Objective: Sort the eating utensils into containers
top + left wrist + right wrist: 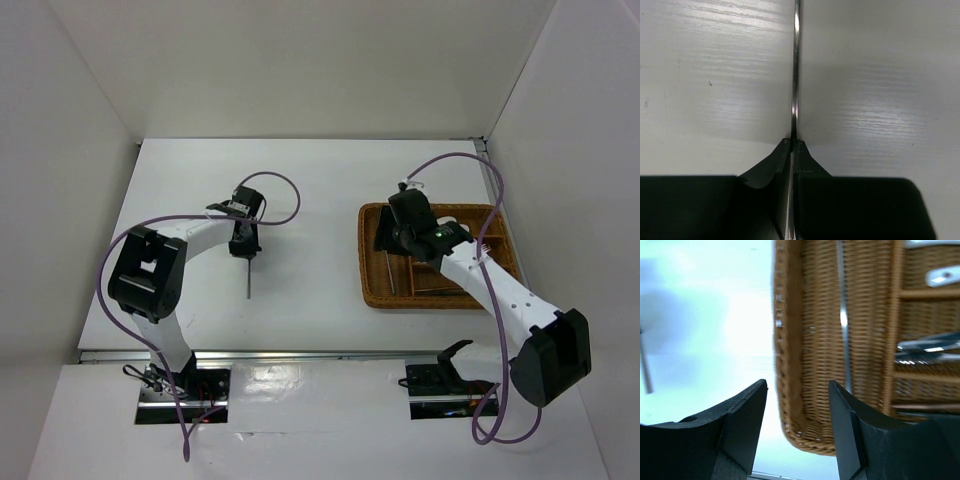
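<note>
My left gripper (794, 142) is shut on a slim silver utensil (795, 75), which lies flat on the white table and is seen edge-on; its kind is unclear. In the top view this utensil (247, 280) sticks out toward the near edge from the left gripper (245, 248). The brown wicker tray (440, 303) sits at the right. My right gripper (797, 385) hangs open over the tray's left rim (787, 340) with nothing between its fingers. One silver utensil (842, 315) lies in the tray's long left compartment. Several more silver pieces (930, 347) lie in the compartments beyond the divider.
White walls close in the table on three sides. A metal rail (300, 355) runs along the near edge by the arm bases. The right arm (490, 290) covers much of the tray in the top view. A white utensil handle (942, 276) shows in a far compartment.
</note>
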